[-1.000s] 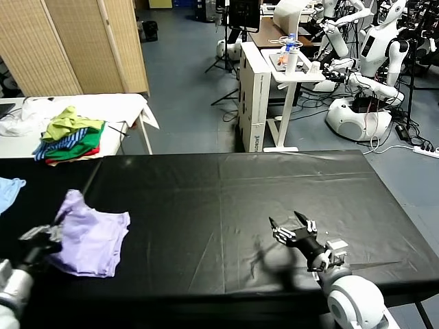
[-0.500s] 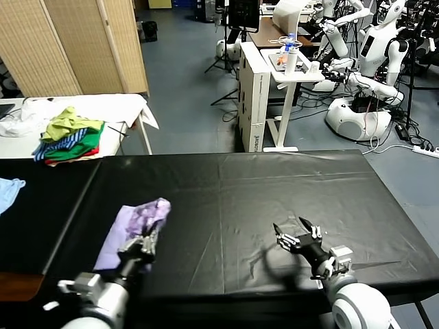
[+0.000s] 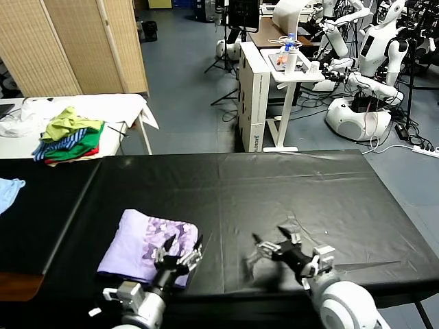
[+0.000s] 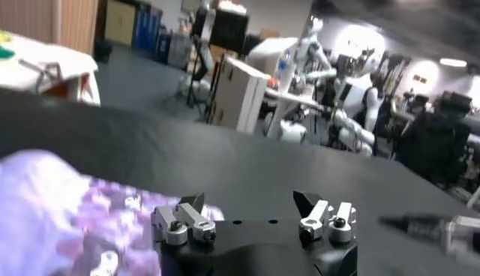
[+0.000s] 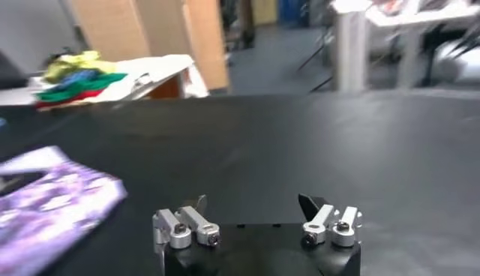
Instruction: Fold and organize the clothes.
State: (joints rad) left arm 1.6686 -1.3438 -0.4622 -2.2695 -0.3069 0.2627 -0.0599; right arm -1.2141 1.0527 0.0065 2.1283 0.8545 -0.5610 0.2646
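The pale lavender T-shirt (image 3: 140, 245) lies folded on the black table (image 3: 274, 192) near its front left, darker purple print facing up on its right half. It also shows in the left wrist view (image 4: 60, 206) and the right wrist view (image 5: 52, 199). My left gripper (image 3: 181, 248) is open and empty, at the shirt's front right corner, fingers spread (image 4: 247, 204). My right gripper (image 3: 273, 245) is open and empty (image 5: 253, 202), low over bare table near the front edge, to the right of the shirt.
A pile of green, yellow, striped and red clothes (image 3: 70, 133) sits on a white table at the back left. A light blue garment (image 3: 8, 190) lies at the far left edge. White cabinet and other robots stand behind the table.
The left gripper carried the shirt from the far left toward the middle, laid it down folded with the print up, and let go. The right gripper shifted slightly left.
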